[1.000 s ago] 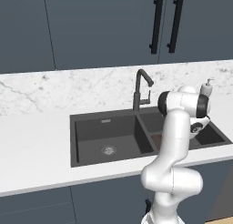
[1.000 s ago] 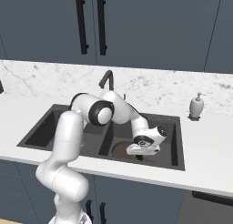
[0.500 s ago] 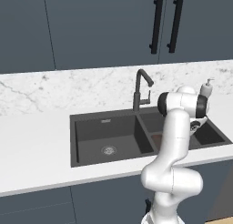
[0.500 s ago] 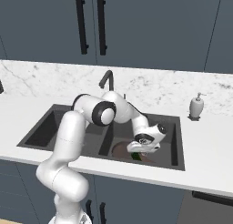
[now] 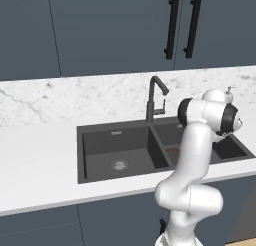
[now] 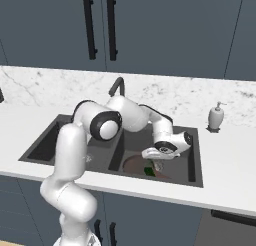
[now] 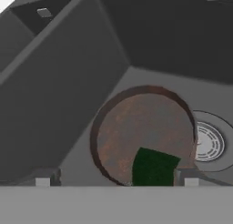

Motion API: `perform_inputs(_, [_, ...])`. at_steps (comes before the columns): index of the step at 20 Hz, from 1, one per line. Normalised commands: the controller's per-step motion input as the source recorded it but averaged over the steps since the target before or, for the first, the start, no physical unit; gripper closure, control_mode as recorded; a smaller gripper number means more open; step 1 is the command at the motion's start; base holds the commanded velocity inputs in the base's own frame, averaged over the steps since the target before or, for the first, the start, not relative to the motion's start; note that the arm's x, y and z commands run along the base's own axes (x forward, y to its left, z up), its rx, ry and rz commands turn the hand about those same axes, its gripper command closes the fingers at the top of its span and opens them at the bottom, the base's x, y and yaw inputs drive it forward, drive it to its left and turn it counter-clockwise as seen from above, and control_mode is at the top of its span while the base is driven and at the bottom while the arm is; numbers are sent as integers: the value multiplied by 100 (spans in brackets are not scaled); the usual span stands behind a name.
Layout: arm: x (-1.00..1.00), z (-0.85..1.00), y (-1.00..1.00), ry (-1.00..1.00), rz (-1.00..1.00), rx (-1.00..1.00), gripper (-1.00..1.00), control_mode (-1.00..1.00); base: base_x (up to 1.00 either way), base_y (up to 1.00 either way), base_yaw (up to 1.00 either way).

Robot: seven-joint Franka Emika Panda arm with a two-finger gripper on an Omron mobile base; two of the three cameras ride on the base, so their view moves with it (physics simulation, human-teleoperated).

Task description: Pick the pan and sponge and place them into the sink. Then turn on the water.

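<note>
One soap dispenser (image 6: 216, 117) on counter (image 6: 225, 160); faucet (image 6: 117, 87) behind sink (image 6: 196, 160).

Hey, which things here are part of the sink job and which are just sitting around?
Job: pan, sponge lying in it, sink, faucet, open gripper.
Bystanders: soap dispenser, cabinet handles, marble counter.

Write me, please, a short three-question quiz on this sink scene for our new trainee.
1. True or false: the sponge lies inside the pan.
2. Which basin of the sink holds the pan: the one nearer the soap dispenser or the farther one?
3. How do the jaws of the gripper stand?

Key: 1 true; 2 the nearer one; 3 open, holding nothing.
</note>
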Motion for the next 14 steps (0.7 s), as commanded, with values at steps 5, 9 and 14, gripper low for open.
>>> perform_inputs(5, [-39,84,1,-29,0,11,-100,-100,0,0,0])
perform_inputs(9, [-41,67,12,-38,0,5,-100,-100,0,0,0])
perform_inputs(14, [-23,71,16,-34,0,3,-100,-100,0,0,0])
